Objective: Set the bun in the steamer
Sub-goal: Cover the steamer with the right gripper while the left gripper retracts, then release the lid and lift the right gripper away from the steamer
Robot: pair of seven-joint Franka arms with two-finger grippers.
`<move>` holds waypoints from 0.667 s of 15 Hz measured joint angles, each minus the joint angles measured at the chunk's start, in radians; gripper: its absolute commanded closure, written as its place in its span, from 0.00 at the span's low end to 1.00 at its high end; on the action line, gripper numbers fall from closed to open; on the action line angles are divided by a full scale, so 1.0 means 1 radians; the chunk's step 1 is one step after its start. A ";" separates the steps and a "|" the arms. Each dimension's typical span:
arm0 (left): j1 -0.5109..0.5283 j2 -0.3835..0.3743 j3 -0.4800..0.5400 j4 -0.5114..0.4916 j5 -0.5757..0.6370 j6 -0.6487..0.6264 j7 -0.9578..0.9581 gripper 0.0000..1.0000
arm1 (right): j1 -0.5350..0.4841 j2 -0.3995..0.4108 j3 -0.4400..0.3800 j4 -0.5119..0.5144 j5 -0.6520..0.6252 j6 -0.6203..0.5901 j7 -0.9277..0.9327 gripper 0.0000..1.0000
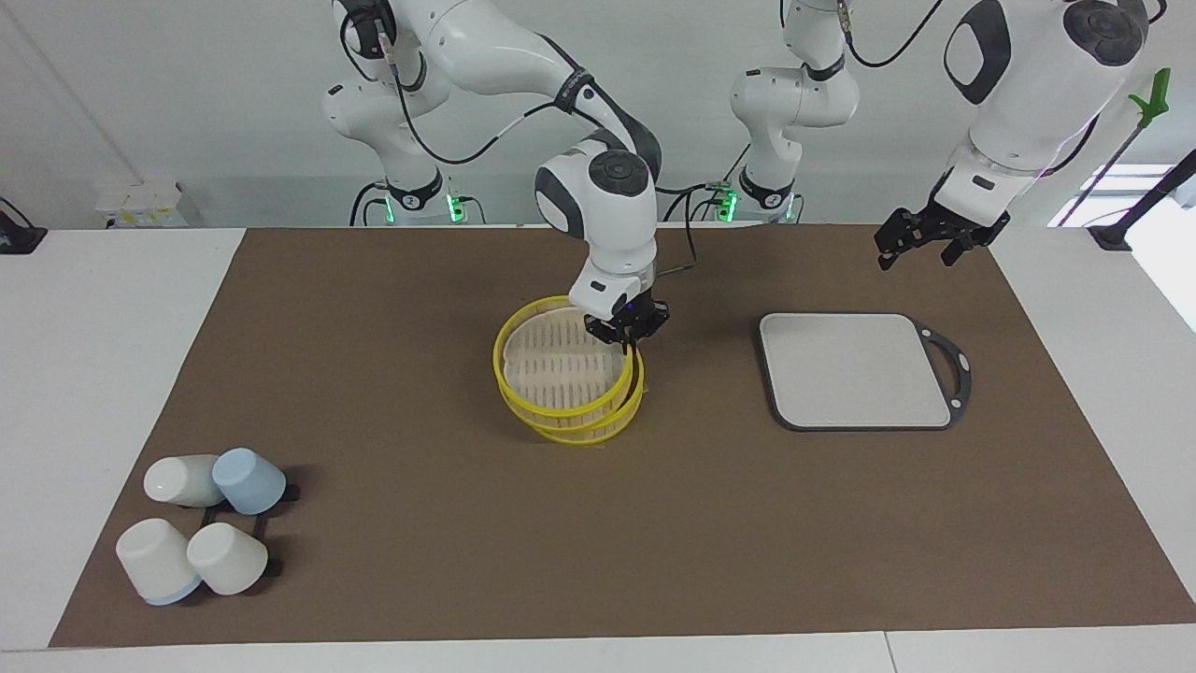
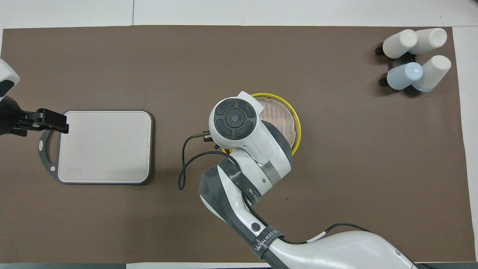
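Yellow plastic rimmed the steamer (image 1: 561, 374), which sat on the brown mat (image 1: 374, 327) at the middle of the table, and in the facing view it served as the landmark for the rest. It appeared there as two yellow tiers, the upper one tilted and slid a little off the lower one toward the robots, its pale slatted floor bare where it showed. The right gripper (image 1: 633, 348) was down at the steamer's rim on the side toward the left arm's end, its dark fingers straddling the yellow wall and apparently pinching it, though the contact was hard to read at that angle. No bun could be made out in this view, in the steamer or on the mat. A grey-edged cutting board (image 1: 852, 370) lay flat, well apart from the steamer toward the left arm's end. The left gripper (image 1: 920, 241) hung in the air over the mat, nearer the robots than the board, with its fingers spread and nothing between them; that arm was moving. Four cups (image 1: 206, 523), three white and one light blue, lay tipped on a black rack, farther from the robots than the steamer, toward the right arm's end. In the overhead view the right arm's wrist covered much of the steamer (image 2: 293, 119), hiding the right gripper, and only an arc of rim and some slats showed. The board (image 2: 104, 145) lay level with the steamer, the left gripper (image 2: 52, 121) at its handle end, and the cups (image 2: 416, 56) sat farther out.
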 measured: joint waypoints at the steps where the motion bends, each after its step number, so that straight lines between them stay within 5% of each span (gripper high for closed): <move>1: 0.000 0.000 0.000 0.011 0.000 -0.012 0.000 0.00 | 0.007 0.000 0.000 -0.002 0.000 0.009 0.017 1.00; 8: 0.028 0.040 -0.012 0.090 0.001 -0.079 0.010 0.00 | 0.016 0.000 0.000 -0.026 0.002 0.076 0.044 1.00; 9: 0.034 0.041 -0.016 0.093 0.001 -0.081 0.012 0.00 | 0.016 0.000 0.000 -0.041 0.003 0.104 0.045 0.98; 10: 0.035 0.041 -0.017 0.095 -0.003 -0.082 0.012 0.00 | 0.016 -0.003 0.001 -0.055 0.003 0.131 0.045 0.82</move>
